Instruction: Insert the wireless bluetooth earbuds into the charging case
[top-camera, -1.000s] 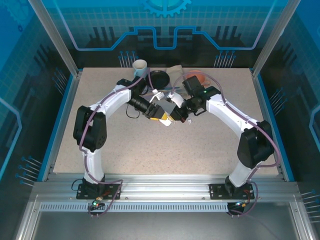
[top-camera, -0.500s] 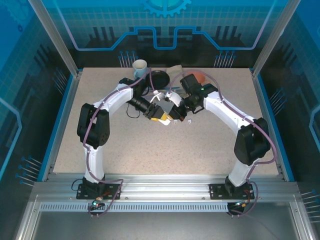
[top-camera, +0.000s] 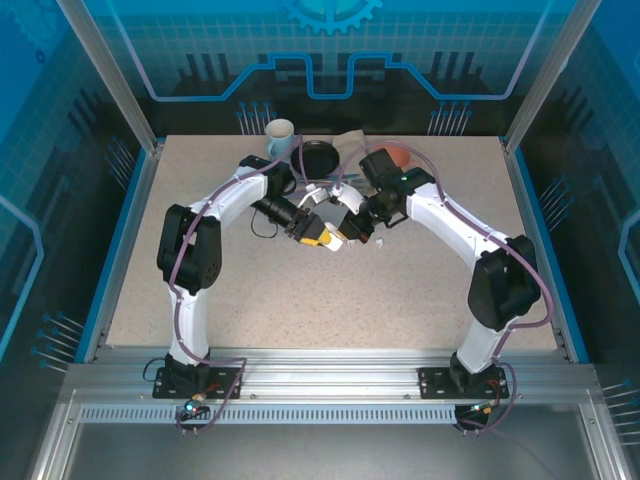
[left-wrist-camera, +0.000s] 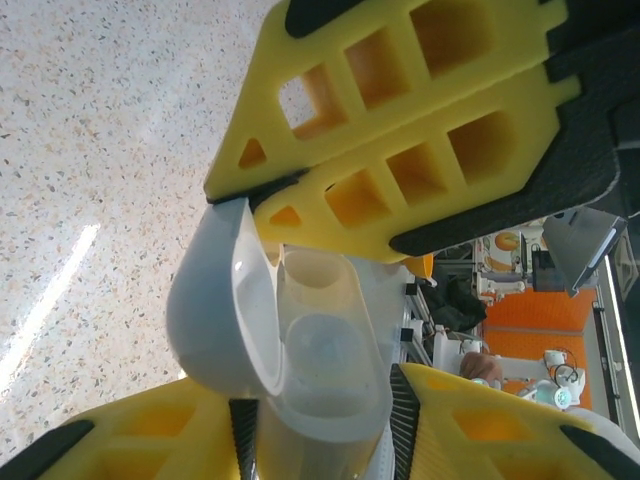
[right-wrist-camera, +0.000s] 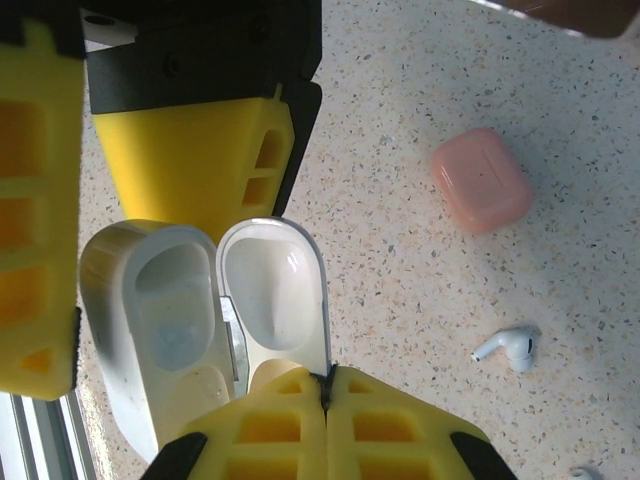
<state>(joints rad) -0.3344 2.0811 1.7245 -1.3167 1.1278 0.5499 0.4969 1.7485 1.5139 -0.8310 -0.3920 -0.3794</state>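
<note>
A white charging case (left-wrist-camera: 320, 350) stands open between the yellow fingers (left-wrist-camera: 470, 420) of my left gripper (left-wrist-camera: 310, 425), which is closing on its body. Its lid (right-wrist-camera: 272, 285) is swung back. My right gripper (right-wrist-camera: 328, 380) is shut, and its closed tips touch the lid's rim. Both wells of the case (right-wrist-camera: 165, 320) look bare. In the top view the two grippers meet over the far middle of the table, left gripper (top-camera: 318, 238) and right gripper (top-camera: 347, 228). One white earbud (right-wrist-camera: 508, 347) lies on the table to the right, apart from both grippers. The tip of another earbud (right-wrist-camera: 585, 473) shows at the bottom edge.
A closed salmon-pink case (right-wrist-camera: 481, 180) lies on the table beyond the white earbud. At the table's far edge stand a white mug (top-camera: 280, 131) and a black round dish (top-camera: 320, 157). An orange object (top-camera: 400, 153) sits behind the right arm.
My left gripper has closed in on the white case. The right arm has shifted slightly left, and both grippers now meet at the case.
</note>
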